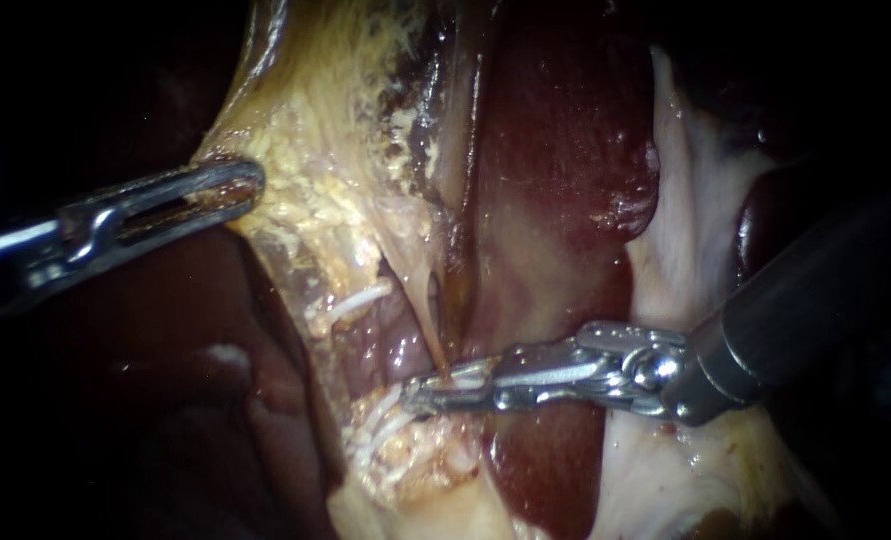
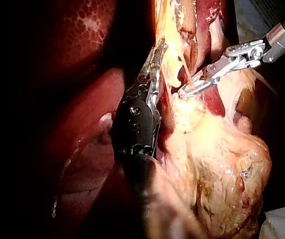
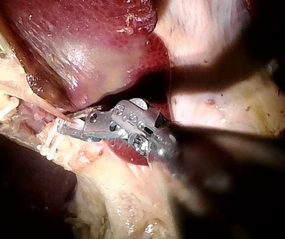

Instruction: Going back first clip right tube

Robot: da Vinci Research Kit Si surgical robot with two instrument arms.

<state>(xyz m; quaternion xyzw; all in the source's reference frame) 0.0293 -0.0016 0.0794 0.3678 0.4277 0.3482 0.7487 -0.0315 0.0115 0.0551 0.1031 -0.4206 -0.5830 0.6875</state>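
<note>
Closest is the right instrument (image 1: 420,392), its dark shaft coming in from the right and its long jaws reaching across the liver (image 1: 565,150) to a thin tube (image 1: 427,315). The tube runs down from the yellow tissue (image 1: 315,150) and meets the jaws at their tips. A narrow gap shows between the two jaws, so I read them as parted, with the tube lying at or just inside them rather than squeezed. The left wrist view shows the same: the right instrument (image 2: 192,88) has the tube (image 2: 184,72) running into the gap.

Something pale sits between the jaws, but I cannot tell whether it is a clip, or whether a clip is on the tube.

To the left, the left instrument (image 1: 250,188) has its jaws closed on the edge of the yellow tissue, holding it out to the side.

As I judge it, the withdrawal has barely begun. The jaws are at the tube and have yet to back clear of it.
</note>
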